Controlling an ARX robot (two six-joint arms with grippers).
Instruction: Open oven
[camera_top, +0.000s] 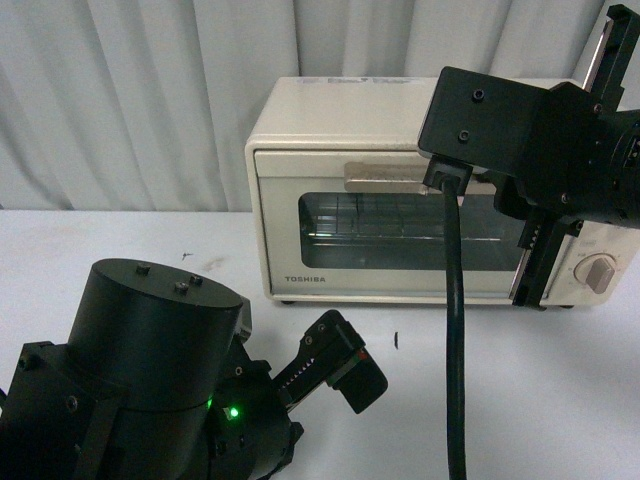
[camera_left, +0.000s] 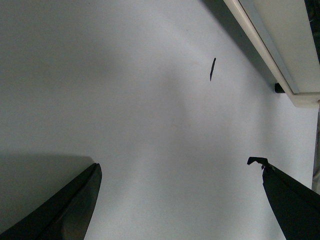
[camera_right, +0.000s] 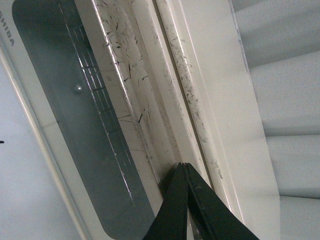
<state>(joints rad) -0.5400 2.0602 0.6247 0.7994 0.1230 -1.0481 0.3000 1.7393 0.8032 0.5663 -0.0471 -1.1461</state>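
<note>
oven position: the oven (camera_top: 370, 260) stands on the white table (camera_top: 560, 400), at the far side and right of centre, its back close to the pale curtain (camera_top: 130, 90).
oven body: small, boxy, cream-white, with rounded corners and a flat top.
door: the door (camera_top: 285, 230) stands upright and looks shut, level with the oven's front.
window: a wide glass window (camera_top: 400, 225) with rounded ends fills most of the door; the wire rack (camera_top: 360, 208) shows through it.
handle: a beige bar handle (camera_top: 385, 176) runs across the top of the door; its right end is hidden behind the right arm.
logo: toshiba lettering (camera_top: 305, 281) sits under the window, towards the left.
knob: one round knob (camera_top: 598, 272) shows at the lower right of the front; the panel above it is covered by the arm.
wear: in the right wrist view the cream strips above the window carry many fine dark scratches.
right gripper: the right gripper (camera_right: 183, 167) has its fingers pressed together, nothing between them, tips pointing at the strip along the door's top edge; whether they touch it cannot be told.
cable: a black cable (camera_top: 455, 330) hangs from the right wrist, across the door.
left gripper: the left gripper (camera_left: 175, 165) is spread wide above bare table, in front of the oven's left part and apart from it.
table mark: a short dark mark (camera_left: 212, 69) lies near the oven's front edge.
</note>
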